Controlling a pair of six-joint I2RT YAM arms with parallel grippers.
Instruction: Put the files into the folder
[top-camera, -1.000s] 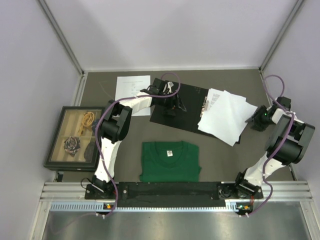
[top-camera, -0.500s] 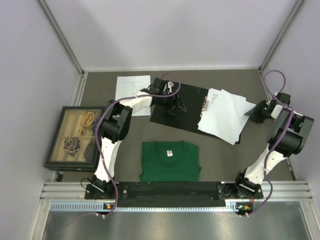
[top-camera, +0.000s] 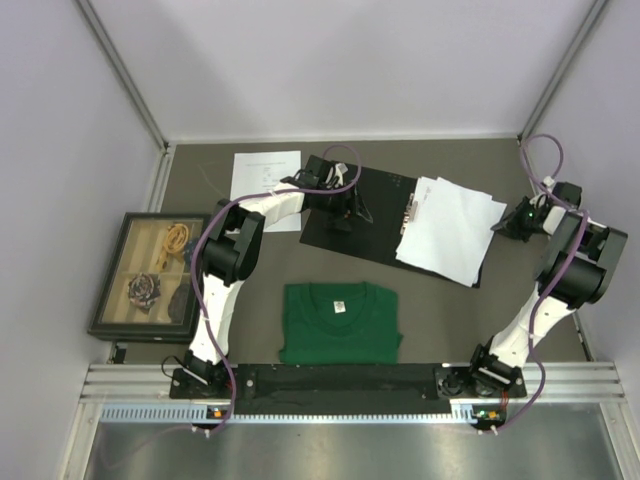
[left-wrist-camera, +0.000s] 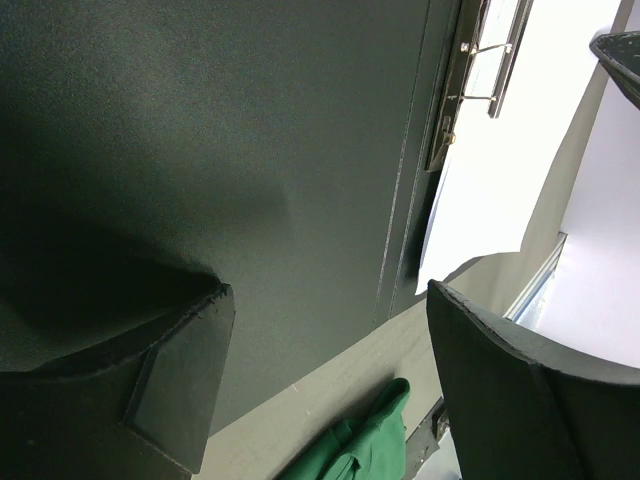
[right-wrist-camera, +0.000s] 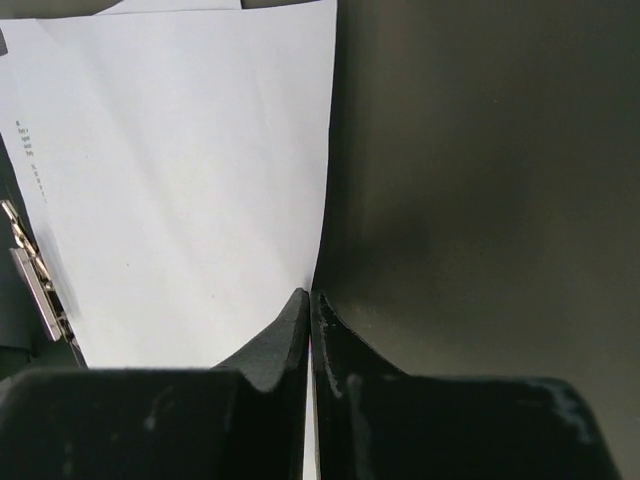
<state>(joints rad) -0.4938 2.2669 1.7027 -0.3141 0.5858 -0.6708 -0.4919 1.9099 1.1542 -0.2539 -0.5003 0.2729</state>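
Files, skewed clockwise, printed edge toward clip, right edge pinched in right claw; left claw wide.

Arm links white with black joints; purple cables loop over both; matte black pincer fingers, white-scuffed.

The folder lies open at the far middle of the bench. The files are on its right half beside the clip, the left pincer is over its left half, and the right pincer is at the files' right edge. A sheet lies left of the folder, a picture box nearer at the left, and a shirt near, before the folder.
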